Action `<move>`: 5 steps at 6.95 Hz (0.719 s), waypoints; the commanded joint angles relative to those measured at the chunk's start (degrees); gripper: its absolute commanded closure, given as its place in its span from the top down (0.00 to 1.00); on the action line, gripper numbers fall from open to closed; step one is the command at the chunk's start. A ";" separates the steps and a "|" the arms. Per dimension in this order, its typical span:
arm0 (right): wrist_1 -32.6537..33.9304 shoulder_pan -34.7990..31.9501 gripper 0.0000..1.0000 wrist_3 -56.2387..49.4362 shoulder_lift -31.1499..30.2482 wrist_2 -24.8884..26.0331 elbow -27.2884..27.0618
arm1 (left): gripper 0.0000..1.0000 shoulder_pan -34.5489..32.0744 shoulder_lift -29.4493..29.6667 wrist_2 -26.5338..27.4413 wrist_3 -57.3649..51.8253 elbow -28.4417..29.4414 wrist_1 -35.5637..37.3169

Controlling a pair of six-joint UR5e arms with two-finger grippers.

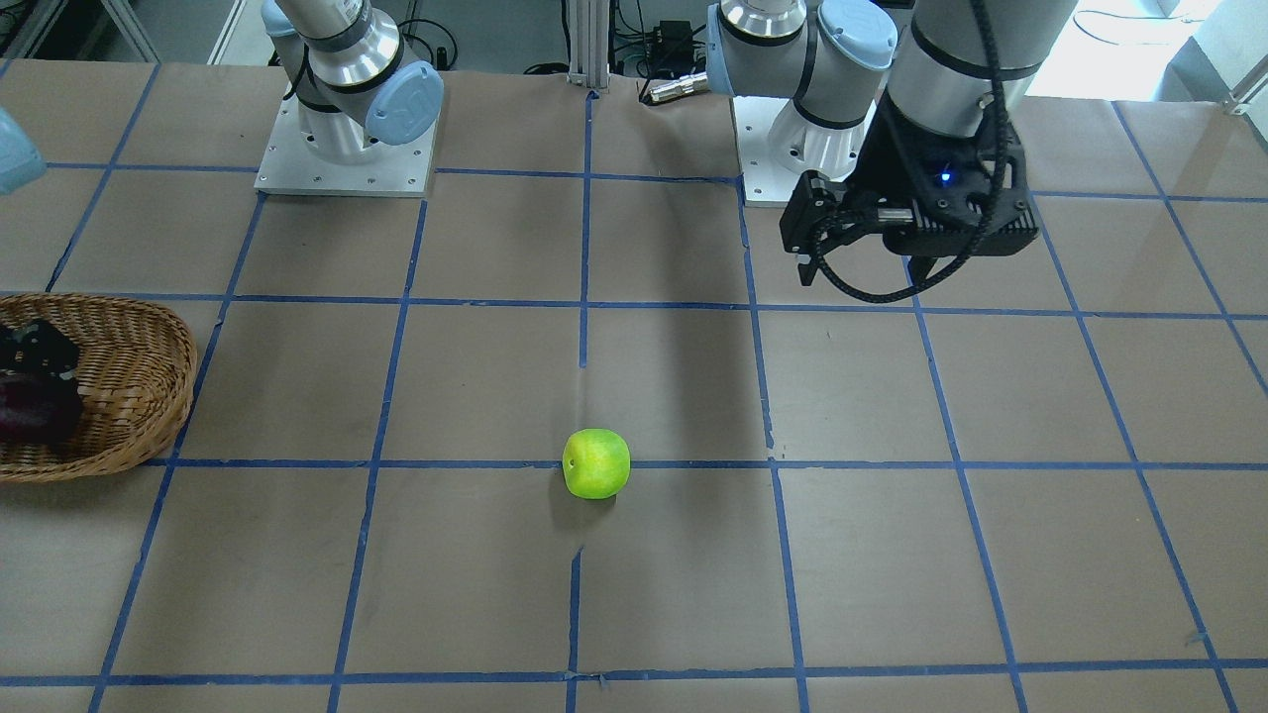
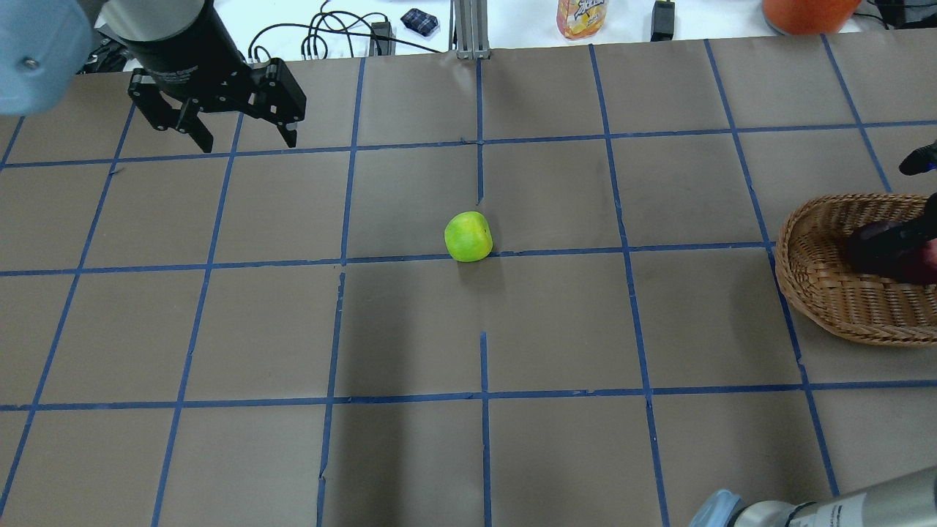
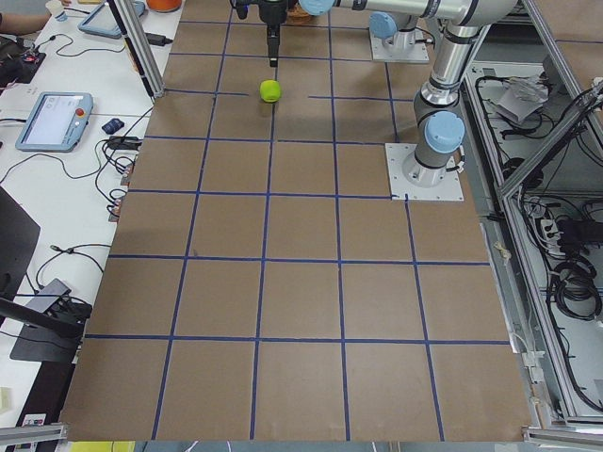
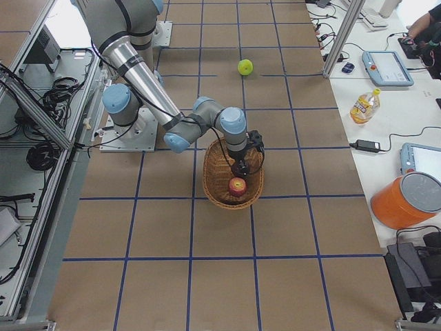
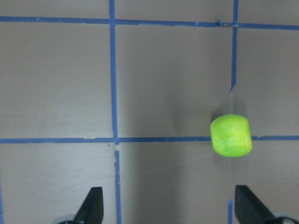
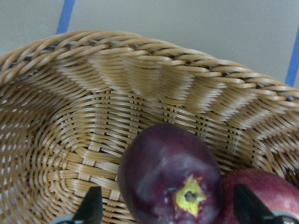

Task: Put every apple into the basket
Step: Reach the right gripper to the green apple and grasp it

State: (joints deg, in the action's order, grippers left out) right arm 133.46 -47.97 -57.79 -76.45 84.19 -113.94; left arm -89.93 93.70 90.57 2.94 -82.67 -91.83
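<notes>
The lime green apple [image 2: 468, 236] lies alone on the table near its middle; it also shows in the front view [image 1: 596, 463] and the left wrist view [image 5: 231, 135]. My left gripper [image 2: 247, 143] hangs open and empty above the table, well away from it. The wicker basket [image 2: 820, 285] stands to the right of the green apple in the top view. The dark purple apple [image 6: 170, 172] and the red apple [image 6: 261, 196] lie in it side by side. My right gripper [image 6: 169, 207] is open just above them inside the basket [image 6: 117, 93], holding nothing.
The table is brown paper with a blue tape grid. The two arm bases [image 1: 347, 149] stand at the robot's edge. A bottle [image 2: 582, 15] and an orange container [image 2: 805, 11] stand beyond the far edge.
</notes>
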 commanded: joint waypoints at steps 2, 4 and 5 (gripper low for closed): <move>-9.15 -10.50 1.00 9.99 -8.52 0.45 0.03 | 1.00 1.69 -1.06 -2.15 -0.39 -2.49 1.74; -8.57 -28.48 1.00 37.95 -8.90 0.36 1.16 | 1.00 1.86 -1.15 -2.06 -1.00 -2.58 2.52; -9.17 -36.76 1.00 50.80 -7.15 0.62 4.39 | 1.00 1.86 -1.24 -2.06 -1.01 -2.93 2.79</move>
State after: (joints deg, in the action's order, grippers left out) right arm 124.62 -74.57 -22.56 -84.83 84.60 -112.24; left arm -88.08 92.55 88.51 2.09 -85.28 -89.48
